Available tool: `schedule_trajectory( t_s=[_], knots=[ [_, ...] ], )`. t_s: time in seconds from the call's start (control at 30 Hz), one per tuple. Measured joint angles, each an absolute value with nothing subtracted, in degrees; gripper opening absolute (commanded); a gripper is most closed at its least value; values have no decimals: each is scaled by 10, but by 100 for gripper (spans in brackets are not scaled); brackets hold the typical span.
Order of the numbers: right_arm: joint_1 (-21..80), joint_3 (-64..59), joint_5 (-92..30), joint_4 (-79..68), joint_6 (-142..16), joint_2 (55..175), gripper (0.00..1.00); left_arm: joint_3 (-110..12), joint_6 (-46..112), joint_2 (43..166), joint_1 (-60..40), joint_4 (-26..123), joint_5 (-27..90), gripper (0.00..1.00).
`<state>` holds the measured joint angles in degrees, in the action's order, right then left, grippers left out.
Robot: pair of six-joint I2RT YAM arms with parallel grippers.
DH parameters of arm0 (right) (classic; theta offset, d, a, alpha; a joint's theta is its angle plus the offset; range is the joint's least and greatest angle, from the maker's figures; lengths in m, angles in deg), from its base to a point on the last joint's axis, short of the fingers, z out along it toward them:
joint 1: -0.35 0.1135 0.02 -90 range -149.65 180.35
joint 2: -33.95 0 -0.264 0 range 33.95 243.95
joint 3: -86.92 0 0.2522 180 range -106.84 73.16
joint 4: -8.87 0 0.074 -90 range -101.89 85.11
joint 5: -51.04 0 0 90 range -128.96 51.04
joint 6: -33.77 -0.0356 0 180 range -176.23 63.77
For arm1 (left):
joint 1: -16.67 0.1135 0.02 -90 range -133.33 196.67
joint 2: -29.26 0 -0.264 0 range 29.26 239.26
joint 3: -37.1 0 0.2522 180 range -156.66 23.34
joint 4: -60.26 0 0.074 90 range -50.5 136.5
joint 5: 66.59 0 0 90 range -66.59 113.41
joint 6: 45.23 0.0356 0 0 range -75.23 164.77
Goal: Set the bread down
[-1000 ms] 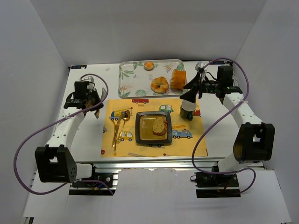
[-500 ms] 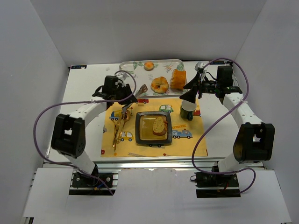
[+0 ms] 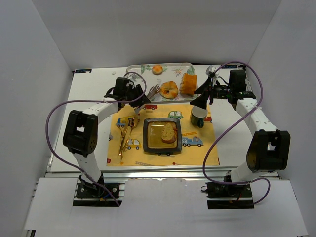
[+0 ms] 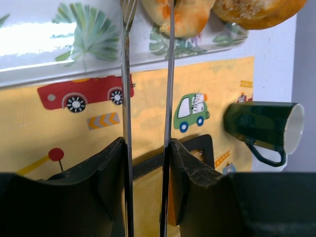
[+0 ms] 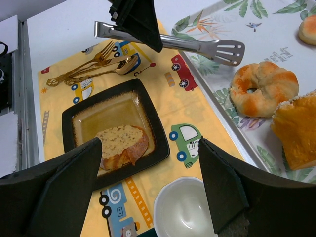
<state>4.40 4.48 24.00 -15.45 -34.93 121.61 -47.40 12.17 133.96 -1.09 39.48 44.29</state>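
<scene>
Steel tongs (image 3: 150, 93) with slotted tips sit pinched between the fingers of the left gripper (image 3: 139, 96), which is closed against their 2 arms and leaves the arms a narrow gap apart. The tips reach over the near edge of the clear leaf-printed tray (image 3: 136, 79), just beside the ring-shaped glazed bun (image 3: 169, 90); I cannot tell if they touch it. An orange cake chunk (image 3: 187, 83) and a small round bun (image 3: 157, 69) also lie on that tray. The toasted slice of bread (image 3: 169, 132) lies on the black square plate (image 3: 146, 136), in the middle of the yellow car-printed placemat (image 3: 197, 153). The right gripper (image 3: 200, 101) hangs above the dark green mug (image 3: 198, 118) with its fingers spread wide and holds nothing. Gold cutlery (image 3: 126, 136) lies left of the plate.
</scene>
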Motion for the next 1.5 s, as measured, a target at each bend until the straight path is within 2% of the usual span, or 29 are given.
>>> schedule_trajectory(
  t_s=[0.57, 1.5],
  knots=[
    [45, 45, 240, -155, -348, 1216, 83, -552, 122, 1418, -12, 394, 444, 52],
    [45, 45, 240, -155, -348, 1216, 83, -519, 122, 1408, -15, 398, 478, 52]
  ],
)
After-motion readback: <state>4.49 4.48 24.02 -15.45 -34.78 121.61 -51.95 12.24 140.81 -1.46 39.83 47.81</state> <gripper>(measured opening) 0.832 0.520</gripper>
